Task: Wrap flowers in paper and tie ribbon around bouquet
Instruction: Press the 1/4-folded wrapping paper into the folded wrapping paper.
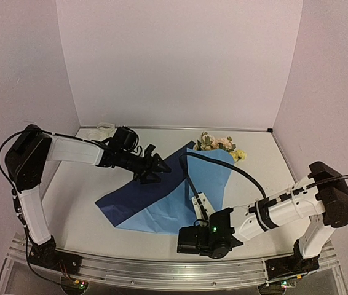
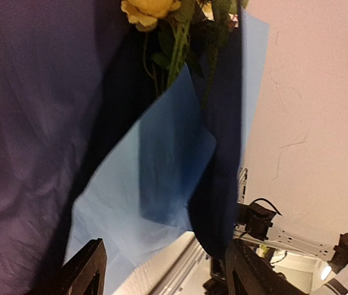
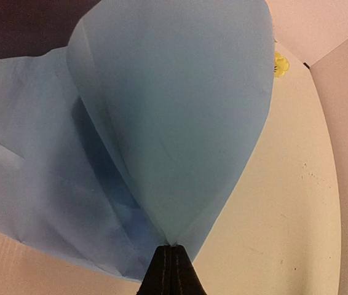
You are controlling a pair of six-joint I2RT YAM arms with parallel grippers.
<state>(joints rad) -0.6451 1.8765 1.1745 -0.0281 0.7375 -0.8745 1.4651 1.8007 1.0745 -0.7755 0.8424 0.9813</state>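
Left gripper [image 1: 154, 167] hovers over the paper's [image 1: 162, 196] dark fold at about 10 o'clock of table [image 1: 272, 178] centre, jaws spread, nothing between them; the wrist view shows both fingers apart with paper, flowers and the other arm behind. Ribbon [image 1: 104, 129], if that whitish coil is it (too small to confirm), sits at 11 o'clock by the back wall, well apart from the paper. Paper lies mid-table, running from 7 o'clock up toward 1 o'clock, dark side showing on the left flap, light blue on the right and near part, creased, one flap folded over. Right gripper [image 3: 174, 252] is at 5 o'clock, jaws pinched tight on the paper's near edge, lifting it into a curved light-blue loop. Flowers [image 1: 217, 142] are at 1 o'clock, blooms poking out past the paper's far corner; stems run under the fold, seen in the left wrist view. Handling, as a judgement: the paper is thin, light and floppy, creases and tears easily, and slides on the table, so pinch edges or corners and move slowly. Flowers are light, with thin bendy stems; grip the stems through the paper below the blooms, not the heads. Ribbon is limp, best taken near an end.
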